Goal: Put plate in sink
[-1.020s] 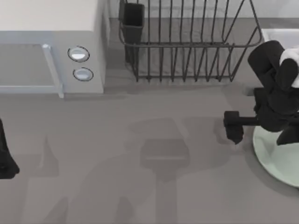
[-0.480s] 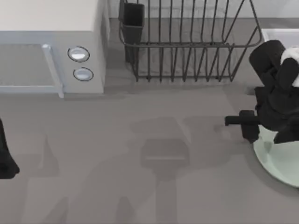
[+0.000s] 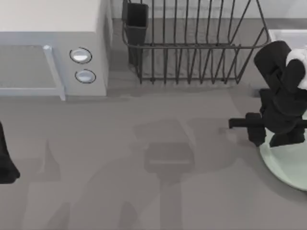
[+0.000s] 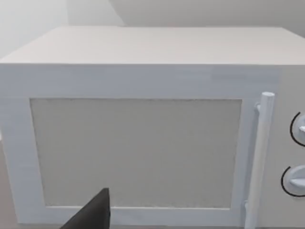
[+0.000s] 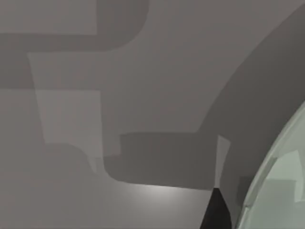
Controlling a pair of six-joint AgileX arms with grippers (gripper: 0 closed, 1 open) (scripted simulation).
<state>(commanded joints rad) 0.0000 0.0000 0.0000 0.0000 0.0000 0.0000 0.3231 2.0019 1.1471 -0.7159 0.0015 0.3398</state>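
Top view puts the right gripper (image 3: 283, 136) at the right side of the worktop (image 3: 144, 191), hanging over the near-left rim of the plate (image 3: 288, 165), a pale mint-green disc that lies flat on the worktop and runs off the picture's right edge. A dark bar of the arm sticks out to the left from the gripper, above bare worktop. Whether the jaws are wide, narrow or closed on the rim I cannot tell, since the arm's black body covers them from above. Beyond the gripper, toward the back right corner, a strip of the sink's (image 3: 288, 36) pale raised rim shows behind the arm; what lies in its basin is hidden. Left of the sink stands the dark wire dish rack (image 3: 192, 48) with a small dark cup holder (image 3: 136, 17) at its left end; no dishes show between its wires. Farther left is the white microwave (image 3: 53, 48), door shut, two round knobs (image 3: 81, 64) beside the handle. Right wrist view adds what the overhead cannot: the plate's glossy curved edge (image 5: 281, 176) seen close, with one dark fingertip (image 5: 215, 212) just beside it on the worktop side, apart from the rim. Left wrist view faces the microwave door (image 4: 136, 152) and handle (image 4: 259, 157). The left gripper (image 3: 5, 163) sits parked at the left edge, and its jaws I cannot tell.
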